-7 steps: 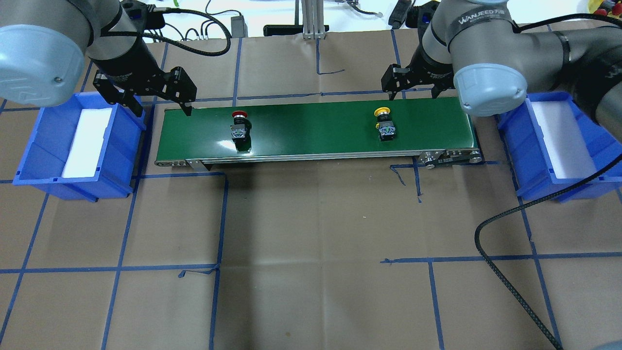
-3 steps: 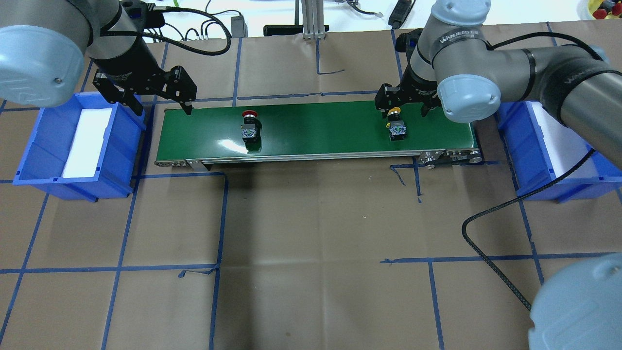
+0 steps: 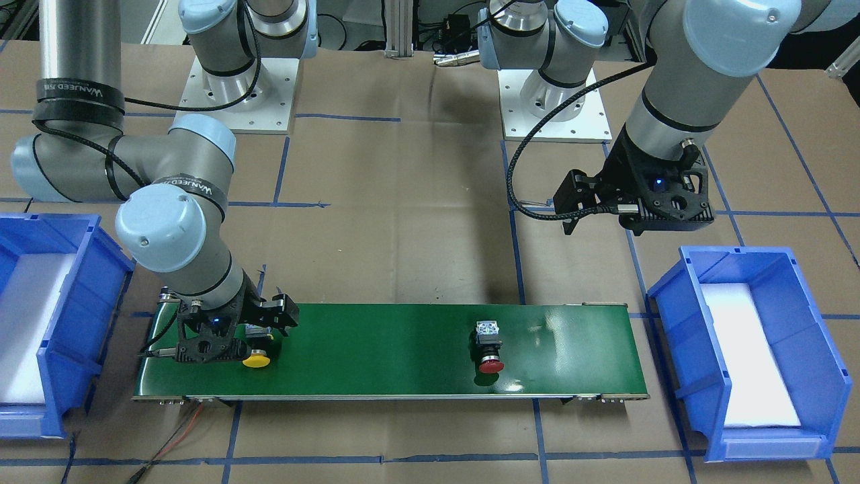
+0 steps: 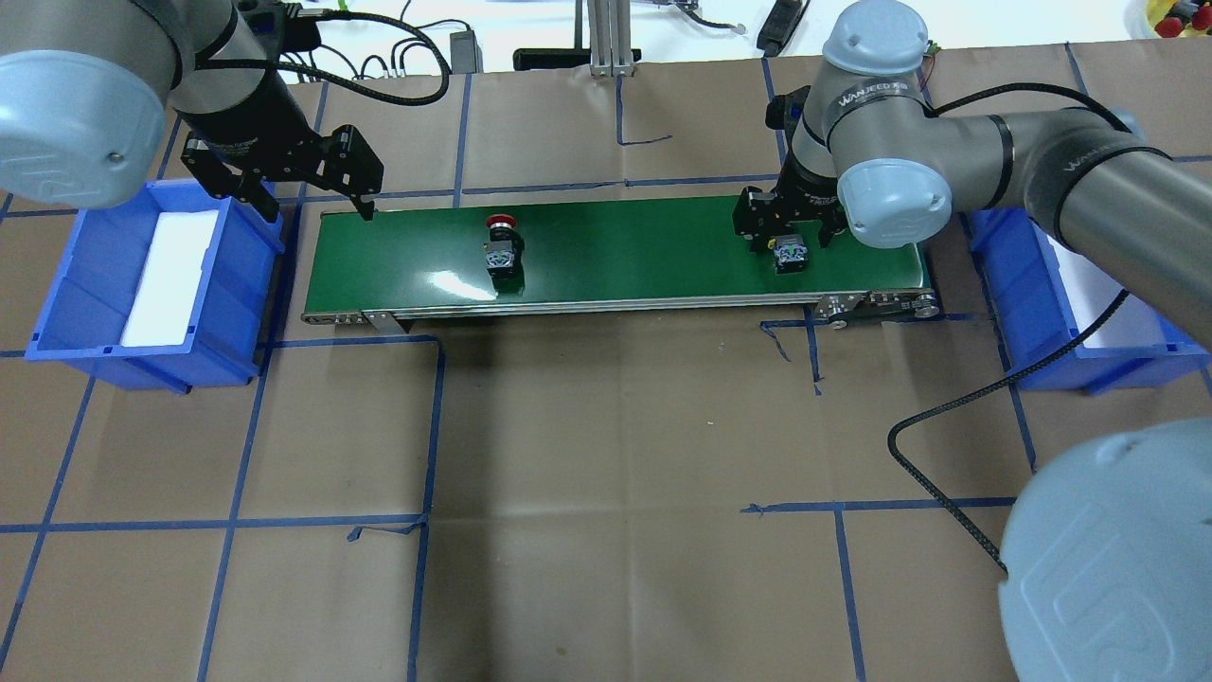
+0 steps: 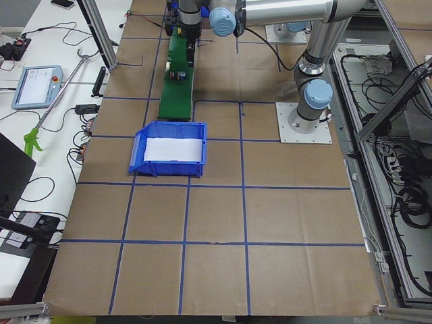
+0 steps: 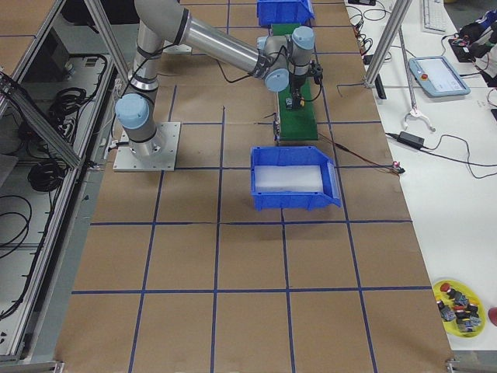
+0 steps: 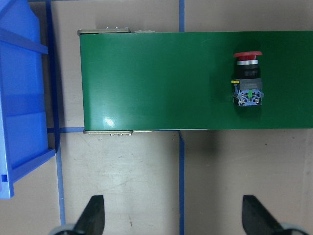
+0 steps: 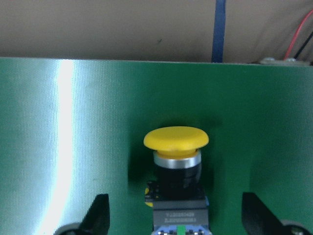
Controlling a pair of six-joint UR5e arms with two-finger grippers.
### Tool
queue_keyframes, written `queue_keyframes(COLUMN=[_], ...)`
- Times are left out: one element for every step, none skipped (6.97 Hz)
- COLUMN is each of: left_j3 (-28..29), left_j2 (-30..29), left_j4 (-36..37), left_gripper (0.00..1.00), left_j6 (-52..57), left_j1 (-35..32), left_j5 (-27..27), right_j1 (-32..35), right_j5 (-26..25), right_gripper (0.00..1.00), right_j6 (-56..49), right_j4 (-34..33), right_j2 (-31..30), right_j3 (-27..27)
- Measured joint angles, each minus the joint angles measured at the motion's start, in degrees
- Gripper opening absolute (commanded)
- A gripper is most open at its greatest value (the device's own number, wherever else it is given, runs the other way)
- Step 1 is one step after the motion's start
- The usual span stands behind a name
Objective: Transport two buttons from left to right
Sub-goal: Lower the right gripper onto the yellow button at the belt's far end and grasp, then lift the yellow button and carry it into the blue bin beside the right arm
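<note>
overhead: right gripper is down over the yellow button near the belt's right end. red button lies left of belt middle. left gripper hangs by the belt's left end, holding nothing.
front: yellow cap pokes out from under the right gripper; red button on its side, untouched.
left wrist: fingers wide apart, nothing between.
right wrist: fingers apart, flanking the yellow button's body, no contact visible.
step: grasping yellow. next, i'd say: close on the black collar, lift, carry to the bin past the belt's right end.
</note>
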Motion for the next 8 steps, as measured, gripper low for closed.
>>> queue_keyframes(left_j3=[0.0,0.1,0.2,0.5,0.7,0.9,1.0,0.9], left_j2=[0.0,0.1,0.0,0.0,0.0,0.1,0.1,0.2], left_j4=[0.1,0.1,0.2,0.2,0.2,0.1,0.1,0.1], left_gripper=[1.0,1.0,1.0,1.0,1.0,1.0,1.0,1.0], left_j6=[0.0,0.0,0.1,0.1,0.1,0.1,0.3,0.4], left_j1=[0.0,0.0,0.1,0.1,0.1,0.2,0.2,0.2], left_j5=[0.0,-0.1,-0.1,-0.1,-0.2,-0.3,-0.3,-0.3], right_j1=[-0.1,-0.1,-0.3,-1.0,-2.2,-4.4,-7.9,-12.2], right_j5=[-0.5,-0.7,-1.0,-2.5,-4.5,-5.5,-5.8,-5.7], right_gripper=[0.18,0.08,0.07,0.06,0.06,0.06,0.06,0.06], right_j6=[-0.1,-0.2,-0.3,-1.2,-3.4,-6.9,-11.2,-16.2], right_j4=[0.1,0.2,0.3,1.0,3.6,8.1,13.0,17.0], right_j2=[0.3,0.3,0.2,-0.6,-2.4,-4.9,-7.3,-9.2], right_j3=[0.0,0.0,-0.1,-0.6,-1.9,-4.2,-6.7,-8.3])
